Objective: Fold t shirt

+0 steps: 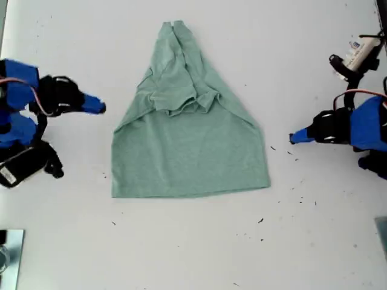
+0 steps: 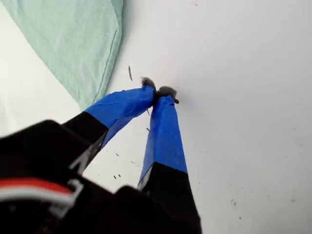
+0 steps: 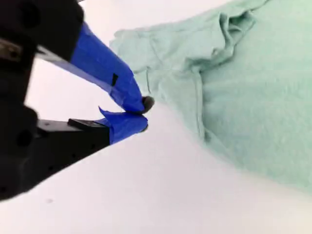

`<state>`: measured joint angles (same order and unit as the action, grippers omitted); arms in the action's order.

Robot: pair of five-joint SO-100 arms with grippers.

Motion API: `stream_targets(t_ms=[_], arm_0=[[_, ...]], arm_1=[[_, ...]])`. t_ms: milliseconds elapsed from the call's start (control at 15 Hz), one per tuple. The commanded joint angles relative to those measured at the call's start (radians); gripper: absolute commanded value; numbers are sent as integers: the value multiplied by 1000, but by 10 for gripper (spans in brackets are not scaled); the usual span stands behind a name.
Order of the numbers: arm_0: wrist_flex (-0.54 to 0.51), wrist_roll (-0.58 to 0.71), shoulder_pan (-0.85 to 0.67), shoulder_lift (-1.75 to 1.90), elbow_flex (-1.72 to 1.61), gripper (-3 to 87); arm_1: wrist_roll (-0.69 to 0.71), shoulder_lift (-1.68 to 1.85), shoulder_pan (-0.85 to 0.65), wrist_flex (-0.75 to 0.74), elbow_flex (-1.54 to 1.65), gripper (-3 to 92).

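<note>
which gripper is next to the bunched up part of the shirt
My second gripper, at the exterior view's left: rumpled folds of the t shirt lie beside it. My first gripper faces only a flat corner.

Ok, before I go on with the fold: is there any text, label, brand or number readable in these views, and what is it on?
Nothing can be read.
White label on the cylindrical part at the exterior view's upper right: printed marks, too small and blurred to read.
White sticker on the arm base at the exterior view's left: too small to read.
The t shirt: plain, no print or tag showing.
My first gripper and my second gripper: blue tape only, no text.
</note>
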<state>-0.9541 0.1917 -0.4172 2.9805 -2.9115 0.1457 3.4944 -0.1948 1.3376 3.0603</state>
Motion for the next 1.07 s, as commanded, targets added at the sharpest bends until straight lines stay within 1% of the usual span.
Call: stream_targets(t_ms=[0, 67, 133, 200, 333, 533, 600, 800, 1000], arm_0=[[41, -115, 71, 207, -219, -2], [57, -126, 77, 178, -225, -2], [64, -120, 74, 172, -232, -2], [75, -120, 72, 178, -247, -2], [101, -126, 83, 198, -285, -2], [63, -117, 86, 298, -308, -2], [58, -117, 86, 308, -311, -2], [58, -115, 86, 310, -311, -2], [58, -112, 84, 310, -311, -2]], arm_1=[[-11, 14, 26, -9, 46, 23], [-26, 11, 52, -5, 12, 24], [-28, -6, 49, 35, -66, 24], [-2, -84, 38, 81, -213, 41], [98, -476, 26, 153, -653, 270], [153, -1045, 97, 356, -1261, 356], [164, -1192, 124, 383, -1388, 355], [121, -1434, 173, 367, -1425, 330], [71, -1563, 212, 259, -1336, 331]])
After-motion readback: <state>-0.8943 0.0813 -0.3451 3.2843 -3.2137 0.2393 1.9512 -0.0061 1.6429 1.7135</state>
